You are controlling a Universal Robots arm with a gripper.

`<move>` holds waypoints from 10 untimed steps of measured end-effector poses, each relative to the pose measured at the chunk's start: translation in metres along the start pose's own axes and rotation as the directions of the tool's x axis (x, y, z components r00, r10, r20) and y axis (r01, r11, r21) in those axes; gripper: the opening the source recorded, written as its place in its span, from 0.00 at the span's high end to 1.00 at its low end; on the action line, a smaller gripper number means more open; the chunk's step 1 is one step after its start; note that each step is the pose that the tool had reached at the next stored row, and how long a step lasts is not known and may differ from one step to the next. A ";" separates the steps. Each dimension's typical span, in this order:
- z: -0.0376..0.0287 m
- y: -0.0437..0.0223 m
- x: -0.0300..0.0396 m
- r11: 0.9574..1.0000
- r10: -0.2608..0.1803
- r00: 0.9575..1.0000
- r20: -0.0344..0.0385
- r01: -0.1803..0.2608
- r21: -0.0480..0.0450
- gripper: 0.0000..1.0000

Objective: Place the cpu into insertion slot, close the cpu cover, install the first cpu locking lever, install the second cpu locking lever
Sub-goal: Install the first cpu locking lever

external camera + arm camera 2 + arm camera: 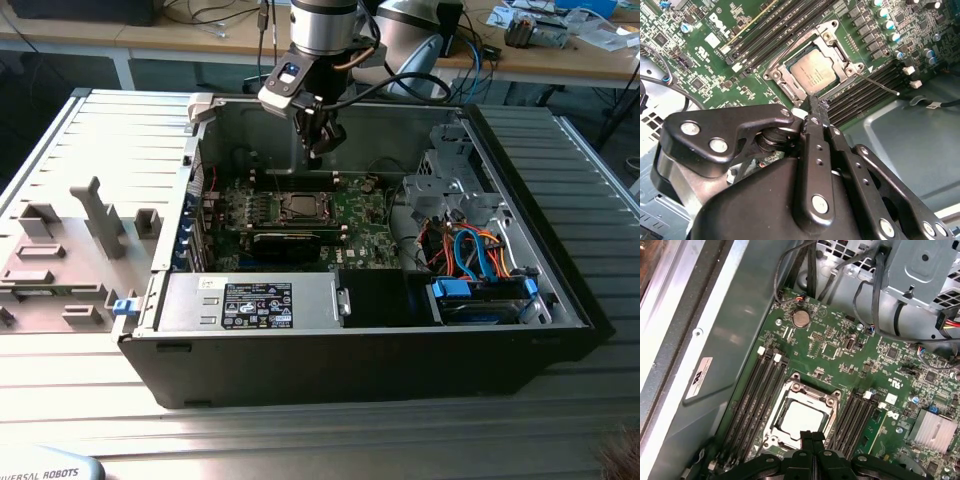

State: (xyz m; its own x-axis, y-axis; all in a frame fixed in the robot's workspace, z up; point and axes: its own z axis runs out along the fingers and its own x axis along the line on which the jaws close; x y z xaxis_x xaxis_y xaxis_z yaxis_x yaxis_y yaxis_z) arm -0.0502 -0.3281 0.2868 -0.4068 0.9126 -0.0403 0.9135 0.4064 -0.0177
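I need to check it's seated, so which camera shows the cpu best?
The second wrist view: the cpu lies close and evenly lit, its metal top plain to see. In the first wrist view the cpu is washed pale by glare; in the exterior view the cpu is a small distant square.

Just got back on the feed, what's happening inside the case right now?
The arm's tool hangs low over the motherboard inside the open computer case. It is shut, holds nothing, and its tip is near the edge of the insertion slot. The cpu already sits in the slot, and the cpu cover lies down around it. A thin wire lever sticks out from the slot's corner over the memory slots and seems not yet latched.
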 end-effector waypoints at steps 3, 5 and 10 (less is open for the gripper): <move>0.0000 0.0000 0.0000 1.000 -0.011 1.000 0.000 0.011 0.000 0.89; 0.0000 0.0000 0.0000 1.000 -0.018 1.000 0.000 0.018 -0.001 0.89; 0.0000 0.0000 0.0000 0.999 -0.037 0.999 0.001 0.037 -0.001 0.89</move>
State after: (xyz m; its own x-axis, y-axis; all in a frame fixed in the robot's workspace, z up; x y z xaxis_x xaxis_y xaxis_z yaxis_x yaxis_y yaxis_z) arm -0.0502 -0.3281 0.2868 -0.4404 0.8969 -0.0403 0.8978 0.4401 -0.0177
